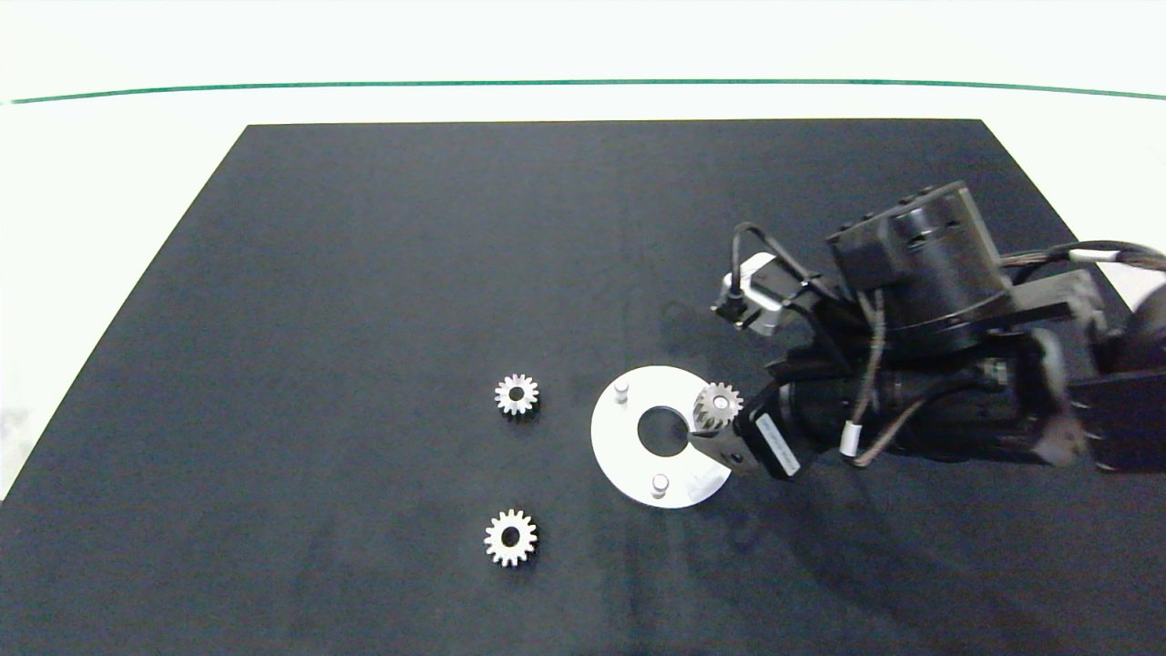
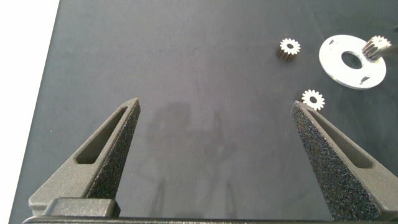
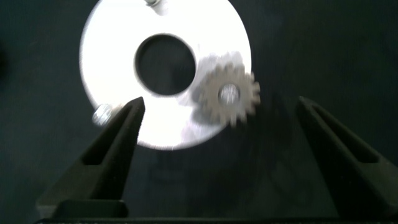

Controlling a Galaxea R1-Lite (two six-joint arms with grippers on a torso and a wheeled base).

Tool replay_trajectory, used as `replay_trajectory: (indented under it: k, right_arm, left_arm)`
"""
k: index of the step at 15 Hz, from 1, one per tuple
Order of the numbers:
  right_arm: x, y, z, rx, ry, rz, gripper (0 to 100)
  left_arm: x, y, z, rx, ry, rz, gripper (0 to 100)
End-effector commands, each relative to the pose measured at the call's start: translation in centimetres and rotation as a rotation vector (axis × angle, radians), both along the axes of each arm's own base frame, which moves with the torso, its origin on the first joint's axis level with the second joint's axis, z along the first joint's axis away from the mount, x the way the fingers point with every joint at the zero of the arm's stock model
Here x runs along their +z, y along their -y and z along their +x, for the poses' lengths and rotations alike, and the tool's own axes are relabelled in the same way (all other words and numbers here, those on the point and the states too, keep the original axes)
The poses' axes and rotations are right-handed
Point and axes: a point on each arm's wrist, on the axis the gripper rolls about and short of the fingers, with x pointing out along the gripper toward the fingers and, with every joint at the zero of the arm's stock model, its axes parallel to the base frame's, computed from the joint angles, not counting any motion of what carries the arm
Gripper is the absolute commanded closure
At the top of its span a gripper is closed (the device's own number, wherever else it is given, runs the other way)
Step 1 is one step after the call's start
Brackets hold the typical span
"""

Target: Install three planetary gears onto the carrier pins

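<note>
So, you have 1 gear seated on a carrier pin at the right side of the white disc, the pin's end showing through its bore. The right gripper hangs just above it with its jaws spread wide and nothing between them, so I judge this first placement done.

2 pins stand bare: the far pin and the near pin. 2 gears lie flat on the mat to the disc's left, one farther from you and one nearer, apart from each other.

Your next move calls for lifting clear and picking 1 of them squarely. The left gripper waits over bare mat, jaws apart and empty.

The black mat covers a white table, with a green line along the far side.
</note>
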Motion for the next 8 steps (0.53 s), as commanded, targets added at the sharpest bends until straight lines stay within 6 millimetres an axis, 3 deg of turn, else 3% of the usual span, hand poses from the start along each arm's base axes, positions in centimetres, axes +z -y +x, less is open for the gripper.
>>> replay_trajectory:
  k: [1,3,4,8]
  right_arm:
    - [4.3,7.7,-9.7,-0.042,0.151,0.073,0]
    - [4.3,10.3,-12.5,-0.07,0.19,0.093,0]
    - [4.1,13.3,-15.6,-0.105,0.215,0.103,0]
    - [2.9,20.6,-25.6,-0.256,0.354,0.176,0]
  left_arm:
    - [-0.6,0.1,0.7,-0.001,-0.048,0.006,0]
    - [-1.1,0.2,1.4,-0.001,-0.1,0.015,0]
    - [-1.6,0.2,1.9,-0.023,-0.132,0.048,0]
    - [-3.0,0.6,4.1,-0.123,-0.272,0.261,0]
